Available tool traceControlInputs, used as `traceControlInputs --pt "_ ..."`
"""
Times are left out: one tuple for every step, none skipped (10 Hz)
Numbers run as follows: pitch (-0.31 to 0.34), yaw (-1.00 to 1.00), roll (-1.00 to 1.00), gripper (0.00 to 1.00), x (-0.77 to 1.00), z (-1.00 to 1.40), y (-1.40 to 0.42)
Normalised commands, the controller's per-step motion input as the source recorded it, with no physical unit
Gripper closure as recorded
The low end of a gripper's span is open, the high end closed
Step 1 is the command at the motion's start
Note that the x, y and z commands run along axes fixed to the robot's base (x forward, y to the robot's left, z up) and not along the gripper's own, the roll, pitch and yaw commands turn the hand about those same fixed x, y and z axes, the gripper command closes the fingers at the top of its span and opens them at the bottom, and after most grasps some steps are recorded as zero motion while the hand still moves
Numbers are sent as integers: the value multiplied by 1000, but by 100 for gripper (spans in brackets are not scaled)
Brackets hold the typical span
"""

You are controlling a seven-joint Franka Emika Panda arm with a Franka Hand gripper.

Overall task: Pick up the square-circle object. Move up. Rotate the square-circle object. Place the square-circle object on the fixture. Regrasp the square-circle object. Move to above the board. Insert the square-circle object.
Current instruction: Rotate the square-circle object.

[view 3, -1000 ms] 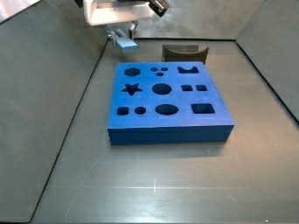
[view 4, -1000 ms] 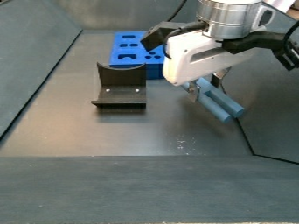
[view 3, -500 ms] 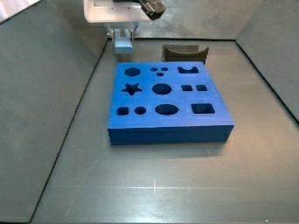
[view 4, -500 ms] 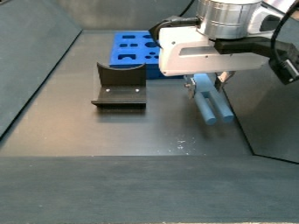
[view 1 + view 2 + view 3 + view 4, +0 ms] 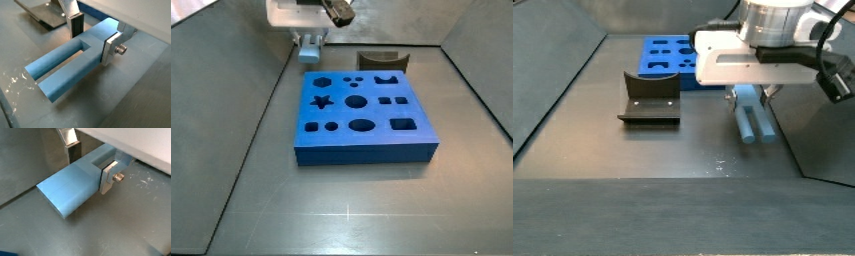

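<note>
The square-circle object (image 5: 748, 115) is a pale blue peg, lengthwise between the fingers of my gripper (image 5: 748, 92), which is shut on it. In both wrist views the peg (image 5: 67, 70) (image 5: 67, 193) juts out from the gripper (image 5: 93, 42) (image 5: 91, 167), a silver finger plate (image 5: 112, 46) on one side and a dark pad (image 5: 75, 27) on the other. In a side view the gripper (image 5: 310, 42) hangs just behind the blue board's (image 5: 365, 153) far left corner. The dark fixture (image 5: 649, 98) stands on the floor, apart from the peg.
The fixture (image 5: 381, 61) sits right behind the board's far edge. Grey walls enclose the floor on all sides, and the gripper is close to one of them (image 5: 827, 140). The board (image 5: 663, 55) lies in front of the fixture in that view.
The gripper has turned about its vertical axis with the peg in it. The peg still points straight out from the gripper.
</note>
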Motion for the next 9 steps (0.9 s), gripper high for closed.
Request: traceControlInputs --pt "-33 37 -7 100 38 -659 1" --pt "-48 38 -34 100 37 -532 -4" --pt "-59 33 -54 100 36 -433 1" --pt "-69 30 -74 100 36 -337 7" --pt "-76 28 -92 100 34 -249 8" --pt "0 0 0 0 0 0 0" --pt "0 0 0 0 0 1000 0" --pt "14 -1 0 0 -9 1000 -1" --pt "41 -5 9 0 -16 1000 0"
